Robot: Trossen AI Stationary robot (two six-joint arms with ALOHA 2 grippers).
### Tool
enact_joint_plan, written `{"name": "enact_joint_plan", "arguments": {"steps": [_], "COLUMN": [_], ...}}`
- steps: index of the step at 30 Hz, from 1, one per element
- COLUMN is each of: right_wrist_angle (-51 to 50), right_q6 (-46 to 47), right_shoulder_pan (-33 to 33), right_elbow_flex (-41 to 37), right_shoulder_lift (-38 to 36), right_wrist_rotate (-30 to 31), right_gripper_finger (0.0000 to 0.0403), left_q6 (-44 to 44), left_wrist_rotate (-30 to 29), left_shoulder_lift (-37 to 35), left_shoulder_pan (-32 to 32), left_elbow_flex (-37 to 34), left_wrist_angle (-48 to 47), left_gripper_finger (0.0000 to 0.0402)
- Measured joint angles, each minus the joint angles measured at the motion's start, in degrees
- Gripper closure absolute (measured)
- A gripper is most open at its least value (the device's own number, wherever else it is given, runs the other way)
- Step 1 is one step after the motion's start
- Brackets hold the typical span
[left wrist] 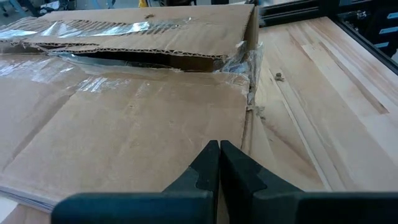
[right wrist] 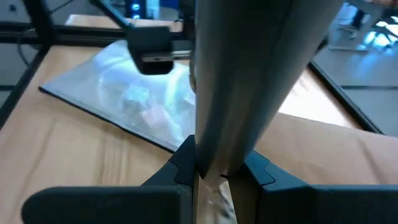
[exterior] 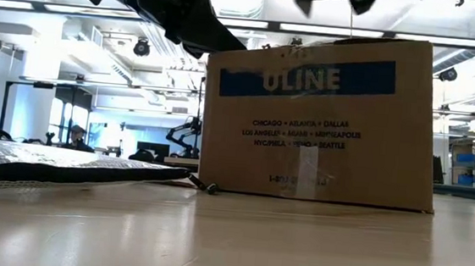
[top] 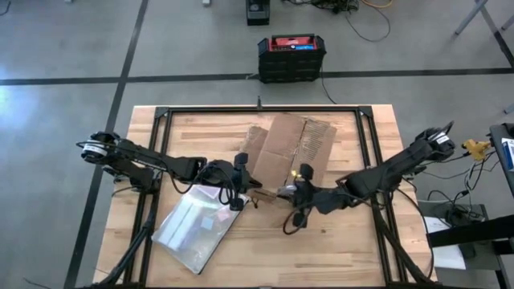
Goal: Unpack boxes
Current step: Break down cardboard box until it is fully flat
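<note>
The brown cardboard box (top: 289, 144) with the blue ULINE label (exterior: 310, 77) stands mid-table on its bottom, flaps spread at its top. My right gripper (right wrist: 219, 169) reaches in from the table's right at the box's near side and is shut on a grey tool, most likely a cutter. My left gripper (left wrist: 219, 155) is shut and hovers low over a flat flap (left wrist: 124, 118) at the box's left side, also seen at its near left corner (top: 247, 183). Torn clear tape (left wrist: 245, 62) hangs at a flap edge. My right gripper pinches the grey tool between its two fingers (right wrist: 185, 163). It comes from the table's right, slanting a little down. The tool rises steeply from the fingers past the camera. Part of the view is hidden by the tool itself. My left gripper's shut fingers (left wrist: 205, 163) lie just over the flat flap; whether they touch it I cannot tell.
A clear plastic bag (top: 195, 229) lies flat on the table's near left, beside the left arm. A black-and-red case (top: 291, 56) stands on the floor beyond the far edge. A black frame (top: 161, 120) runs round the tabletop. Bare wood (top: 337, 249) lies near right.
</note>
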Motion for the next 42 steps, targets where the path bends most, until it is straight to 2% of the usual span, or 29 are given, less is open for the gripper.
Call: {"name": "enact_joint_plan", "arguments": {"steps": [9,25,42], "right_wrist_angle": [5.1,2.2,0.1], "right_q6": [-10.2,-9.8,-10.4], "right_shoulder_pan": [-3.0,-4.0,-3.4], "right_elbow_flex": [0.0,-0.1,0.0], "right_shoulder_lift": [3.3,4.3,3.6], "right_wrist_rotate": [-3.7,-6.2,-5.0], "right_gripper_finger": [0.0365,0.0365,0.0365], "left_q6": [0.0,-0.2,-0.3], "left_wrist_rotate": [0.0,0.0,0.0], "left_shoulder_lift": [0.0,0.0,0.1], "left_shoulder_pan": [0.0,0.0,0.0], "left_elbow_flex": [0.0,0.0,0.1], "left_wrist_angle": [0.0,0.0,-0.1], "left_gripper_finger": [0.0401,0.0401,0.0401]}}
